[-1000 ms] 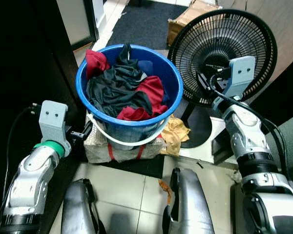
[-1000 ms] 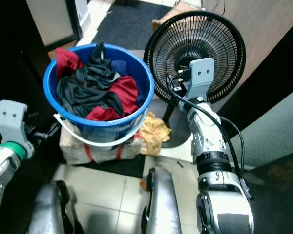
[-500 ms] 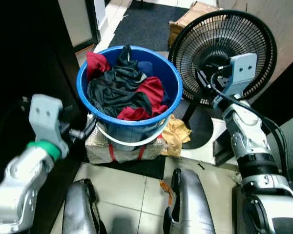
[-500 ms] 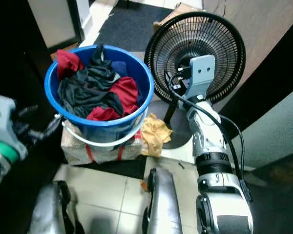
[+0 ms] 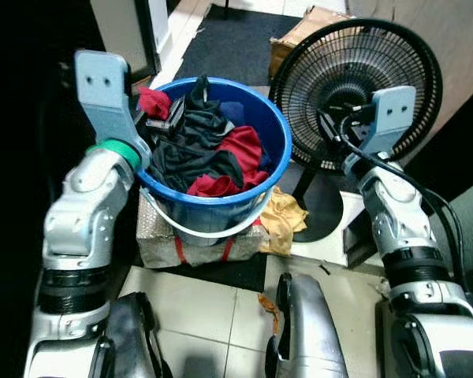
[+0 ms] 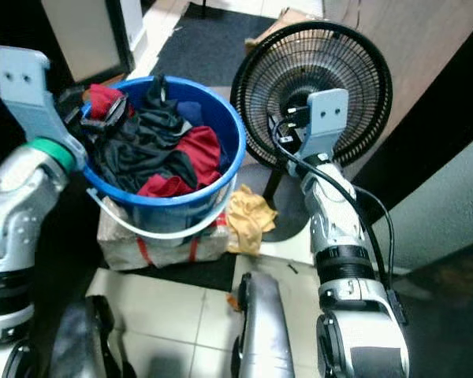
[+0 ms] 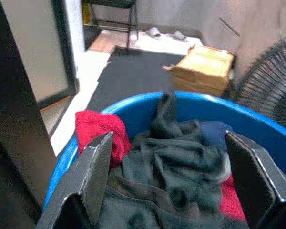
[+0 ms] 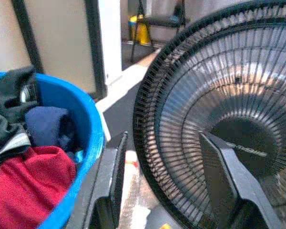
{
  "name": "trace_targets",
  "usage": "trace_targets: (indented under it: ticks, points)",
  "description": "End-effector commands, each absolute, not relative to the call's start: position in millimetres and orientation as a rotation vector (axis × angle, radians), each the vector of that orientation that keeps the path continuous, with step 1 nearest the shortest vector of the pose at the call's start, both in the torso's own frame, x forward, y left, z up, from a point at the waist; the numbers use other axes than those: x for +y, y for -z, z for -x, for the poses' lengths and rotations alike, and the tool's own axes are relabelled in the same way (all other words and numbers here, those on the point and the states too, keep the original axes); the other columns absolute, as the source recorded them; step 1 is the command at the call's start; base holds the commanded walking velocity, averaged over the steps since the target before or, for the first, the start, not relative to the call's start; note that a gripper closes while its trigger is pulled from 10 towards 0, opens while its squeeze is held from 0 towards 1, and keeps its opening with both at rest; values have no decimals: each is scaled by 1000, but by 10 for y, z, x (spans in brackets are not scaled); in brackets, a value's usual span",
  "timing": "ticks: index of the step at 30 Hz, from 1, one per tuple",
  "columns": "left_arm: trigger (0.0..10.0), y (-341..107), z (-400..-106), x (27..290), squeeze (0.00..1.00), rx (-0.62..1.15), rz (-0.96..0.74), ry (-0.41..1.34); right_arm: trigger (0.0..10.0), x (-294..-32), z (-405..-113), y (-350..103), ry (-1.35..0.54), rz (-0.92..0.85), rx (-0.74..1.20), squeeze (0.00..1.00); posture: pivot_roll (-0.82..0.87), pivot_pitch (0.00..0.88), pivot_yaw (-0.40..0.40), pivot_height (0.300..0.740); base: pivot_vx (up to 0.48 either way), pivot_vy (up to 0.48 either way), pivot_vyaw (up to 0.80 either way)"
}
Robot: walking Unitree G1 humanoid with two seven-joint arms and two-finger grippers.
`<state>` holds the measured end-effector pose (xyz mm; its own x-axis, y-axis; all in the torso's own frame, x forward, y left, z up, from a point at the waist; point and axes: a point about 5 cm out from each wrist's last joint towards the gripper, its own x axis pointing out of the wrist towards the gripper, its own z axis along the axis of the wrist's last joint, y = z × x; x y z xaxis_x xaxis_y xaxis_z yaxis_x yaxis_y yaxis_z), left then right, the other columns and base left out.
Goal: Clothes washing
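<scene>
Left wrist view shows the left end effector spread wide, holding nothing, above the clothes heaped in the blue bucket on a wrapped box. Beside the bucket, the right end effector hangs open and empty before the black fan.

1. The blue bucket looks like smooth, glossy plastic.
2. The clothes in it are soft, matt, crumpled cloth (dark grey and red).
3. The fan has a black wire grille.
4. The floor is glossy tile.
</scene>
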<state>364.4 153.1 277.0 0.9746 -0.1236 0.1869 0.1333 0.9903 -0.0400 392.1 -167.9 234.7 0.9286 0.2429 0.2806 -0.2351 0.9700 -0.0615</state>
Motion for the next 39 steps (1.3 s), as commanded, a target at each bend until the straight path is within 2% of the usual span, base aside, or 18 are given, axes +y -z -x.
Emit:
trace_targets:
  ticks: [1,3,5,10,11,12,16,18,22,25,29,30,39]
  points:
    - [10000,-2753,-3732,1517,0,-168,53,97,10000,-1533,-3989,-2431,-288,48,-294,0,15,161,-4,440,0,0,0]
    - [10000,-2756,-3749,1525,0,-157,51,85,10000,-1479,-4008,-2485,-306,50,-304,0,15,161,-4,440,0,0,0]
    - [10000,-2753,-3773,1614,0,-139,64,29,10000,-1267,-4070,-2680,-363,47,-335,0,24,168,-12,440,0,0,0]
    - [10000,-2765,-3782,1707,0,-133,76,-20,10000,-990,-4107,-2847,-439,47,-349,0,42,179,-38,440,0,0,0]
    - [10000,-2741,-3751,1791,0,-132,67,-54,10000,-771,-4113,-2866,-508,78,-310,0,59,186,-62,440,0,0,0]
    - [10000,-2723,-3726,1835,0,-130,62,-70,10000,-665,-4112,-2853,-542,102,-280,0,61,186,-66,440,0,0,0]
    - [10000,-2697,-3677,1903,0,-128,54,-96,10000,-505,-4099,-2808,-602,146,-226,0,61,188,-87,440,0,0,0]
    - [10000,-2641,-3614,2037,0,-128,48,-148,10000,-306,-4065,-2672,-696,180,-126,0,70,198,-117,440,0,0,0]
    - [10000,-2619,-3593,2086,0,-128,46,-170,10000,-240,-4049,-2626,-731,188,-94,0,70,199,-119,440,0,0,0]
    - [10000,-2548,-3472,2287,0,-119,39,-242,10000,-121,-3988,-2385,-841,211,54,0,77,218,-150,440,0,0,0]
    - [10000,-2526,-3422,2337,0,-113,38,-264,10000,-94,-3950,-2259,-902,254,120,0,74,221,-149,440,0,0,0]
    - [10000,-2520,-3416,2329,0,-111,37,-264,10000,-98,-3951,-2250,-902,264,133,1000,72,224,-149,440,0,0,0]
    - [10000,-2490,-3389,2303,0,-105,46,-268,10000,-25,-3869,-1998,-954,378,263,1000,54,231,-166,440,0,0,0]
